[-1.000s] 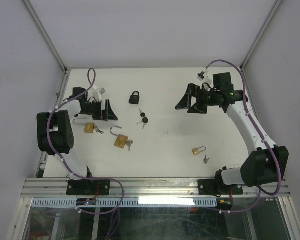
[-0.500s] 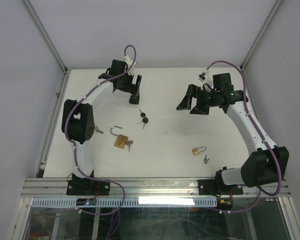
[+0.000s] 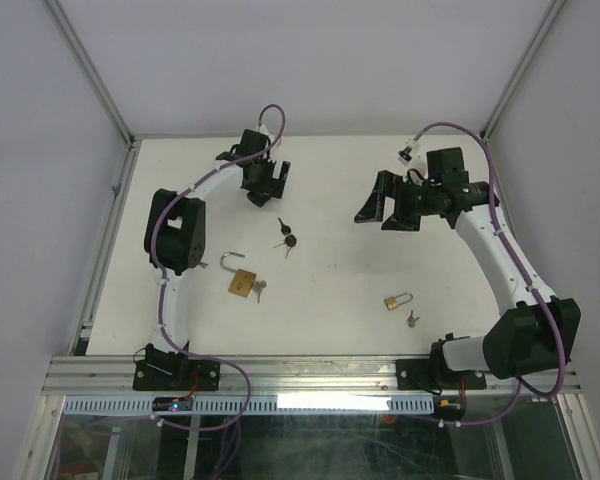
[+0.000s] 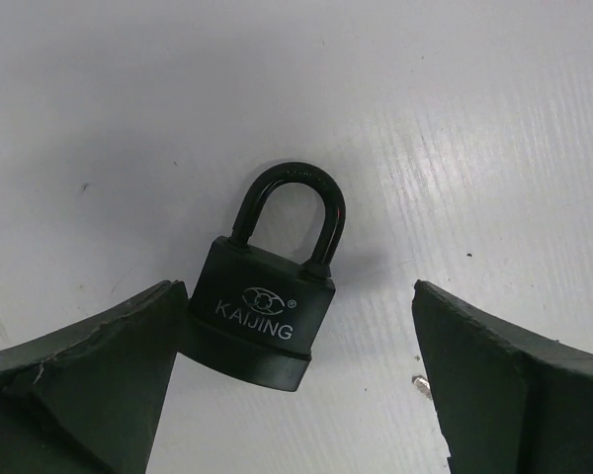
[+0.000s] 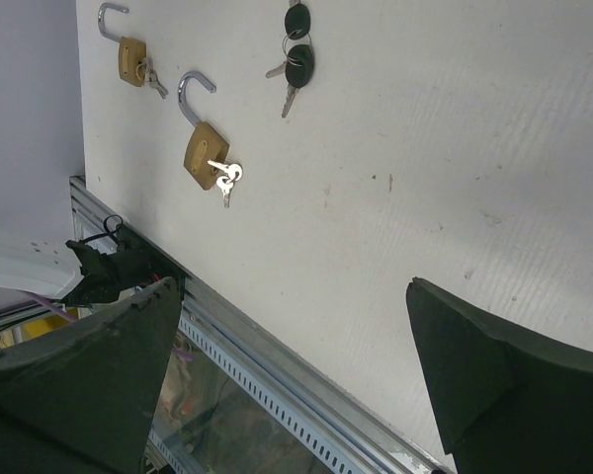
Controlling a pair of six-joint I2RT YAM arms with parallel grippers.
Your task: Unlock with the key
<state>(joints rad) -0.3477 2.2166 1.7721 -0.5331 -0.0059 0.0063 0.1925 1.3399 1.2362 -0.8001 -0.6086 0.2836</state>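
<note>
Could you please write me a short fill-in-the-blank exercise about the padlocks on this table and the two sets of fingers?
The black padlock lies between the open left fingers, with its shackle ____.
The name on its body reads ____.
The brass padlock with keys against it has its shackle ____.
The open right fingers hold ____.
Missing words: closed; KAIJING; open; nothing.

Black padlock (image 4: pixel 262 321): matt body, glossy shackle. Brass padlock (image 3: pixel 242 282): shiny metal. Table (image 3: pixel 340 300): matt white.
</note>
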